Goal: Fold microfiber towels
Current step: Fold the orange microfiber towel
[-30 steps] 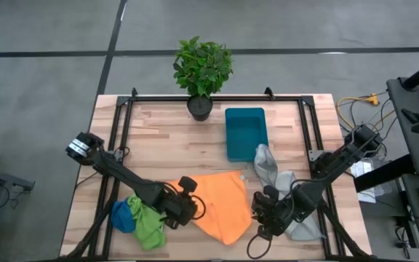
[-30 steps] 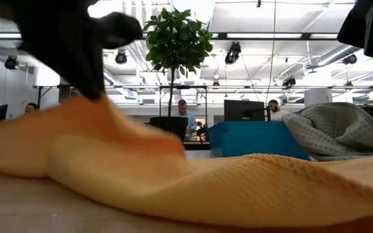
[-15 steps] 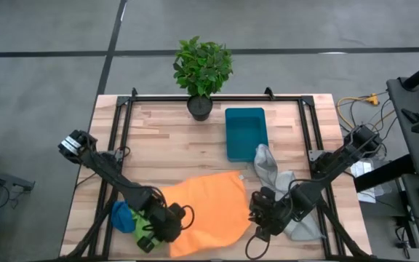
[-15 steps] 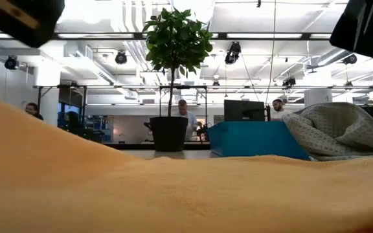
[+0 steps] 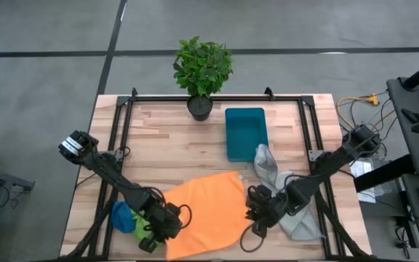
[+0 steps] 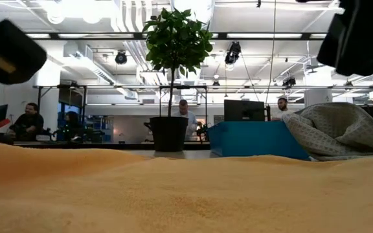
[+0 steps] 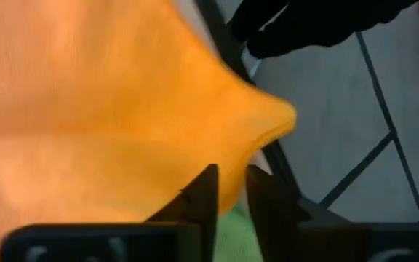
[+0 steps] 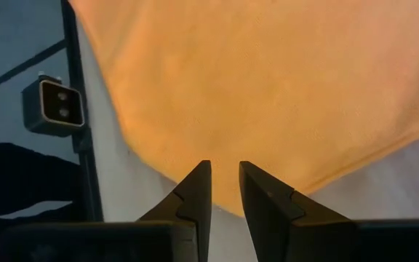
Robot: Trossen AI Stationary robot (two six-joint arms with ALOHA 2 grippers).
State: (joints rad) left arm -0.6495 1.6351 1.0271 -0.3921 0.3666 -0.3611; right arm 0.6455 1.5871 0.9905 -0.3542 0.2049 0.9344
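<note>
1. As we look straight down in the high view, the orange towel [image 5: 206, 207] lies spread on the tabletop [image 5: 166, 145] in the lower middle of the frame. The left claw [image 5: 155, 231] sits at the towel's lower-left corner and the right claw [image 5: 255, 215] at its right edge.
2. Also in the high view, the lime green towel [image 5: 145, 220] and the blue towel [image 5: 122, 216] are bunched together at the lower left, just beside the left claw. The pale grey towel [image 5: 291, 212] trails from the lower right up to the teal bin [image 5: 246, 132]. A potted plant [image 5: 203, 69] stands at the top centre.
3. From the low view, we see the orange towel [image 6: 173, 194] filling the whole lower half. The grey towel [image 6: 342, 133] is heaped at the right, with the bin [image 6: 254, 139] and the plant [image 6: 177, 39] behind. People [image 6: 31, 120] sit in the room beyond.
4. Through the left wrist view, the left claw [image 7: 231, 193] has its fingers a little apart, with a narrow gap between them. The orange towel [image 7: 108, 109] fills the frame's left, with a corner poking up ahead of the tips. A strip of green towel [image 7: 235, 233] shows between the fingers. We see nothing clamped.
5. Through the right wrist view, the right claw [image 8: 224, 185] is likewise only slightly parted. The orange towel's [image 8: 268, 87] edge reaches its tips, and the claw most likely grips it.
</note>
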